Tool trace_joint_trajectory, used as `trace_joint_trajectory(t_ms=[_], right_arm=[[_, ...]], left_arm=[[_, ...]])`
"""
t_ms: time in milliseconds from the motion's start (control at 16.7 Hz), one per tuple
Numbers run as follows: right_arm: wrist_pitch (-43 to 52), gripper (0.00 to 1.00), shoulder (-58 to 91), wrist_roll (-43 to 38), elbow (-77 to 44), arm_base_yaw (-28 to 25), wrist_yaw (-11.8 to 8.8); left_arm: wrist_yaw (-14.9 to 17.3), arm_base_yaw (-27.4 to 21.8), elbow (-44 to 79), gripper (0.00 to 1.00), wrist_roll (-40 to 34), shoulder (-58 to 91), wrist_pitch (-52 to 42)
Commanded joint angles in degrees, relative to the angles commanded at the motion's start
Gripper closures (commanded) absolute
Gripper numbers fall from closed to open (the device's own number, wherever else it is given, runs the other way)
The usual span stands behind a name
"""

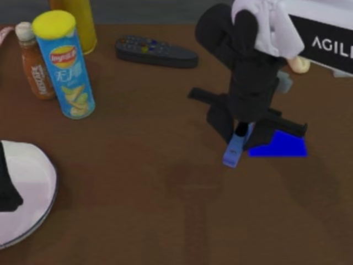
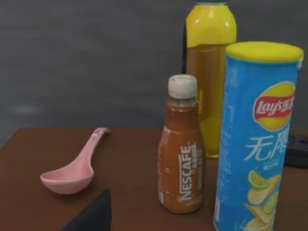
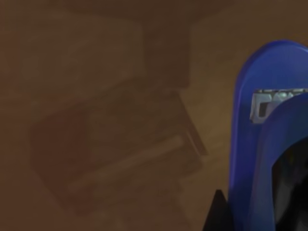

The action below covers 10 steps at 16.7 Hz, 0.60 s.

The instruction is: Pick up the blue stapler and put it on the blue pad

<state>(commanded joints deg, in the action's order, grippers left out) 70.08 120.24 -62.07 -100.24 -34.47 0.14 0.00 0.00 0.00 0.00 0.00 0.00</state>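
The blue stapler (image 1: 233,152) is a short periwinkle bar with a black end. It hangs tilted in my right gripper (image 1: 241,131), which is shut on its black end. Its lower tip sits just left of the blue pad (image 1: 284,147), a flat royal-blue rectangle partly covered by the gripper's dark fingers. In the right wrist view the stapler (image 3: 260,144) fills the edge close to the camera, above the gripper's shadow on the brown table. My left arm (image 1: 22,187) is parked at the table's left edge.
A dark grey remote (image 1: 156,51) lies at the back. A blue chips can (image 1: 65,66), a brown coffee bottle (image 1: 34,62) and a yellow bottle (image 1: 77,22) stand at the back left. A pink spoon (image 2: 72,168) lies near them. A pale grey square (image 1: 284,81) lies behind the right arm.
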Motion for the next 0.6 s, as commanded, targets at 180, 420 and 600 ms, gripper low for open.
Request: trace_joint_trajectory(t_ms=[180, 420, 600], right_arm=[[0.83, 1.0, 1.07, -5.76, -1.86, 1.78, 0.06], [2.44, 1.0, 2.8, -21.39, -4.84, 6.06, 0.18], [3.74, 1.0, 4.14, -35.06, -7.13, 9.63, 0.3]], left_arm=[[0.0, 0.0, 0.0, 0.0, 0.0, 0.0, 0.0], [0.0, 0.0, 0.0, 0.0, 0.0, 0.0, 0.0], [0.0, 0.0, 0.0, 0.0, 0.0, 0.0, 0.0]])
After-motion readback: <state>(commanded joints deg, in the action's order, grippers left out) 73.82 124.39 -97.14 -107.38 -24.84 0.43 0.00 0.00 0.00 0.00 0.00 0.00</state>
